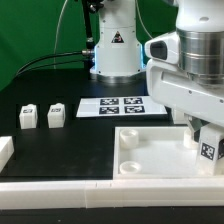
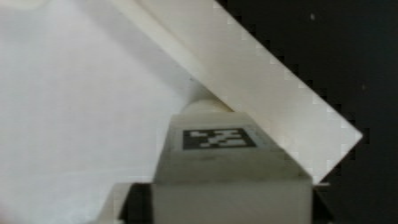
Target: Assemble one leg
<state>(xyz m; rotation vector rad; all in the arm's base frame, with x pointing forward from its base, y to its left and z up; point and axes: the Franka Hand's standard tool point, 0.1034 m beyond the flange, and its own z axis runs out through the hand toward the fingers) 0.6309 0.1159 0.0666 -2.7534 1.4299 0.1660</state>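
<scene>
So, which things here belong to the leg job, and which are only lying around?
In the job:
- leg held in the gripper
- white panel with corner sockets

Lying about:
- two spare legs
- marker board
- white piece at the exterior view's left edge

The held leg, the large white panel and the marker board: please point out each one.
Held leg [image 1: 207,150], exterior view, on its marker face.
Large white panel [image 1: 150,160], exterior view, on its bare middle surface.
Marker board [image 1: 118,106], exterior view, on its central tags.
</scene>
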